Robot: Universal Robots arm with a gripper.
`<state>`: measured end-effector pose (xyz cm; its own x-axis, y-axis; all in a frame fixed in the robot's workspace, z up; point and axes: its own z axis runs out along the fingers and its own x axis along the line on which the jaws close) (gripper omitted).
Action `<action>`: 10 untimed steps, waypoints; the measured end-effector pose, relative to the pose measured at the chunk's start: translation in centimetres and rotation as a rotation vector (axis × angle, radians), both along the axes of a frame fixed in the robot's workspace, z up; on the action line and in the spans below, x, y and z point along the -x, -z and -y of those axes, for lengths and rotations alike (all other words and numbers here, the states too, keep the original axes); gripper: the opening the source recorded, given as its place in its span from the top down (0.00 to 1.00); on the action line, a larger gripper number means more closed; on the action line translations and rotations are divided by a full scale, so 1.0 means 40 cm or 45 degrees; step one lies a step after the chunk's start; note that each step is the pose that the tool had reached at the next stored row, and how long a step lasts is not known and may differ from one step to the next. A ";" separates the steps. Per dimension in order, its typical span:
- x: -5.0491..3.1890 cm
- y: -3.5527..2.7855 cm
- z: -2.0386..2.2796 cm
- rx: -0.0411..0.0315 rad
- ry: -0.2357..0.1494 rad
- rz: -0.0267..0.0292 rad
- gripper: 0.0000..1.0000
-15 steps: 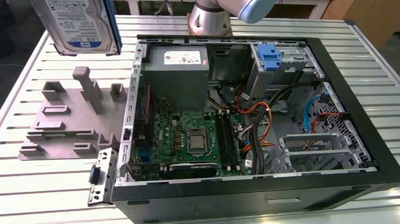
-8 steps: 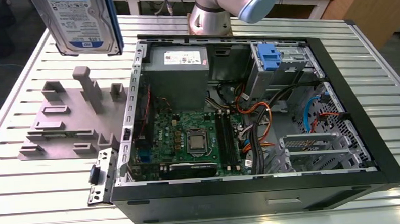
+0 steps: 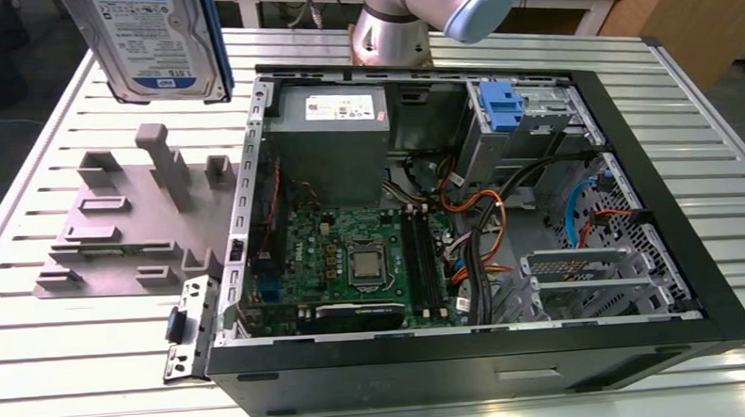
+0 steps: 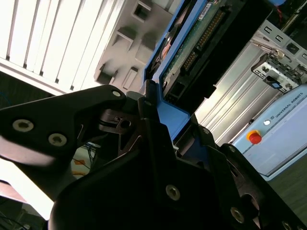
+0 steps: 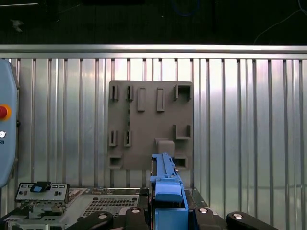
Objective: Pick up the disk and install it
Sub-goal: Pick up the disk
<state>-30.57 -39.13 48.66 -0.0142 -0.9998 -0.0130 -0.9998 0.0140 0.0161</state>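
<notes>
- disk (image 3: 164, 43) clamped by its blue frame in the gripper (image 4: 160, 112), above the grey holder plate.
- risk: a slip could be caused if the edge grip is jarred against the computer case (image 3: 474, 223).

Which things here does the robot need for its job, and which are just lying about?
On the job: silver hard drive in a blue plastic frame; black gripper clamped on it; open black computer case, likely its destination.
Lying about: grey slotted holder plate; slatted metal table.
</notes>
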 end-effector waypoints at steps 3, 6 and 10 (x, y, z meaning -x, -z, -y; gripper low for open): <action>-0.003 0.000 0.000 0.0000 0.000 0.0000 0.63; -0.006 0.000 0.000 0.0000 0.000 0.0000 0.63; -0.010 0.000 0.000 -0.0001 0.000 0.0001 0.63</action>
<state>-30.16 -39.13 48.65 -0.0142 -0.9998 -0.0131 -0.9998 0.0140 0.0160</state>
